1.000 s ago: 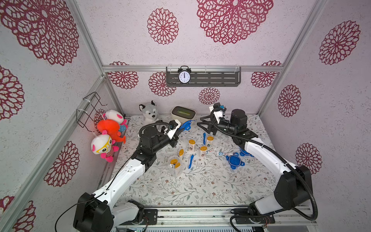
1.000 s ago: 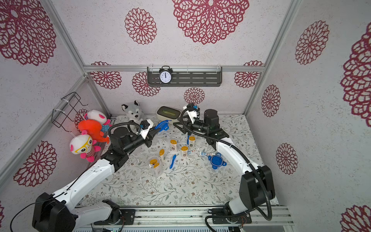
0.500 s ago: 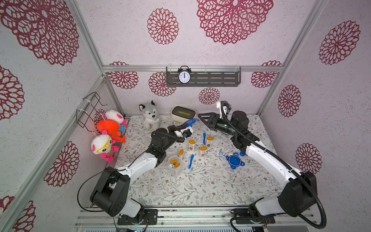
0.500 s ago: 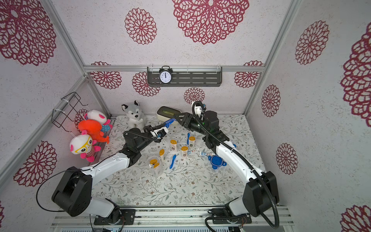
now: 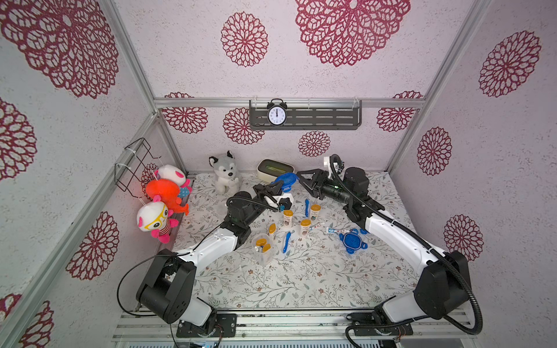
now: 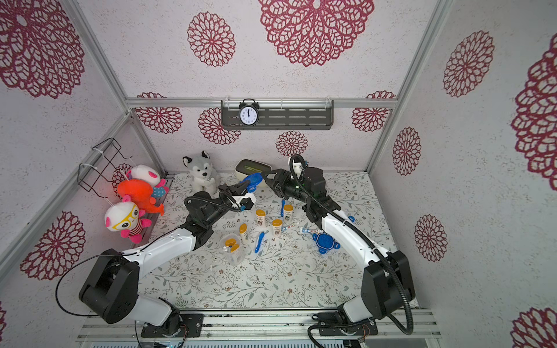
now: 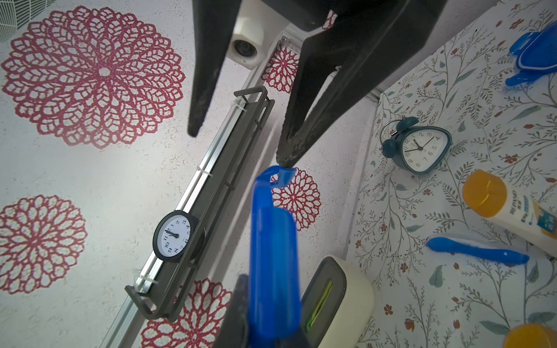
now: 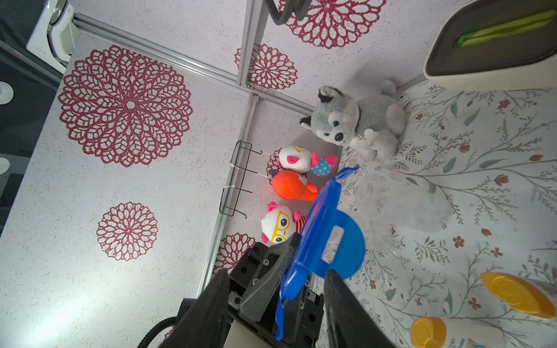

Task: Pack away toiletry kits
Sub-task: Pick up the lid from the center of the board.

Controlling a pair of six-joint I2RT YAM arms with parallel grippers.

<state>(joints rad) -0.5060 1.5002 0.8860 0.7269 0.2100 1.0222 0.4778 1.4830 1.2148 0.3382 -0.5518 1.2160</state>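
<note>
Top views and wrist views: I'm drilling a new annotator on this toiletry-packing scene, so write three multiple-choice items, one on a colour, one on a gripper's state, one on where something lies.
1. The caps on the white bottles are: A red; B yellow-orange; C green.
2. The left gripper is: A open and empty; B shut on a white bottle; C shut on a blue lid held off the table.
3. The other blue lid lies: A on the table beside the right arm; B in the left gripper; C on top of a white bottle.

Answers: B, the caps show yellow-orange in both top views; C, the left wrist view shows the lid clamped between the fingers, above the table; A, it lies flat on the table next to the arm.
</note>
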